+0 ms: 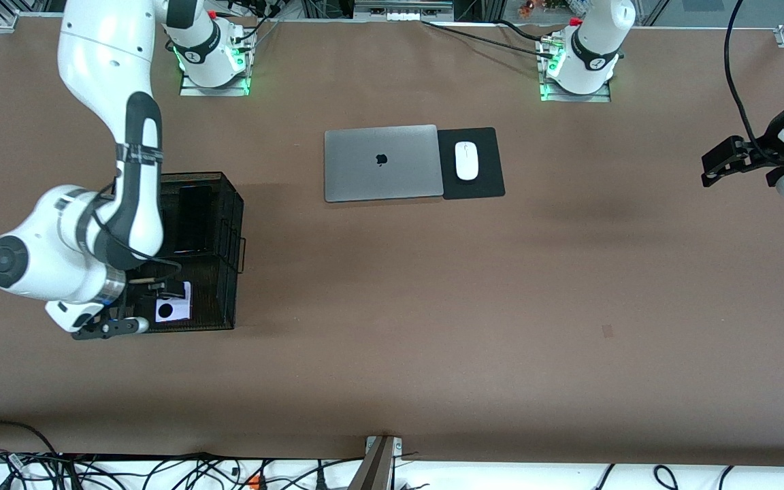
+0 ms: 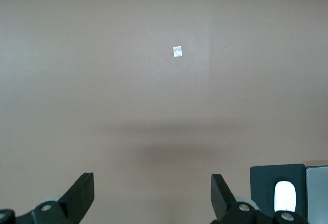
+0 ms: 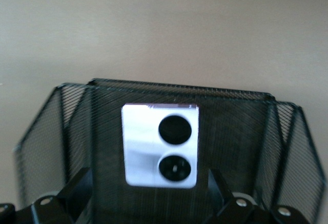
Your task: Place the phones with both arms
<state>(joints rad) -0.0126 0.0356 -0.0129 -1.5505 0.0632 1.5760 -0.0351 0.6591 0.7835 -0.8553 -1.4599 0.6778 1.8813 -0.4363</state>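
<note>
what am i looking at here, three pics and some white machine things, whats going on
These are two white robot arms bolted to a brown table, each ending in a black two-finger gripper. The wide picture is taken from a high camera facing the arms. The other two come from small cameras on each arm's wrist, looking down past its own jaws.

On the table lie a closed silver laptop and, beside it, a white mouse on a black pad. Toward the right arm's end stands a black mesh basket.

The right gripper is over that basket with its jaws open. A lilac-white phone with two black circles lies inside, not held. A long black phone lies in another compartment.

The left gripper waits with its jaws open and empty over bare table.
</note>
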